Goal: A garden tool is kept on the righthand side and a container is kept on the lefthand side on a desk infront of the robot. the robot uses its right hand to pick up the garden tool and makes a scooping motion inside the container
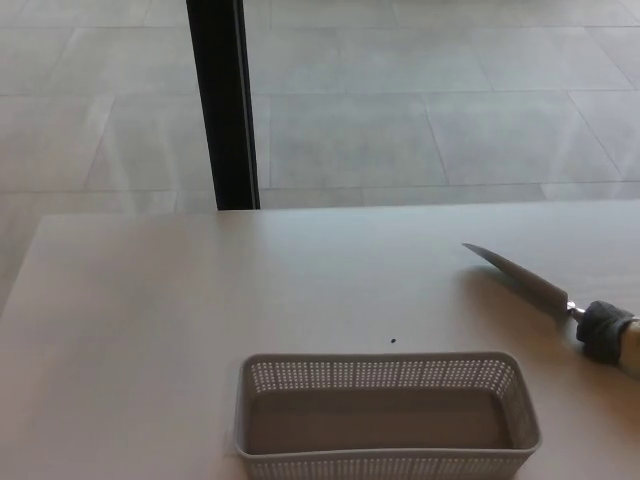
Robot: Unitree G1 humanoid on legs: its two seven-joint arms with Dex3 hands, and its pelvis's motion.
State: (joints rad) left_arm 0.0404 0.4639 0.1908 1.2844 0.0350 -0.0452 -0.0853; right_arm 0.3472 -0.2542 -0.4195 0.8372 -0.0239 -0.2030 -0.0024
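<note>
A garden trowel (545, 292) lies on the desk at the right edge of the head view. Its narrow metal blade points toward the upper left, and its dark collar and pale handle run off the frame at the right. A grey perforated plastic basket (385, 373), rectangular and with nothing inside, stands at the bottom centre, left of and nearer than the trowel. Neither hand shows in the picture.
The pale desk (150, 320) fills the lower half; its far edge runs across at about mid-height. Beyond it lies a tiled floor with a black vertical post (225, 100) standing behind the desk's far edge. A tiny dark speck (393, 340) lies just behind the basket.
</note>
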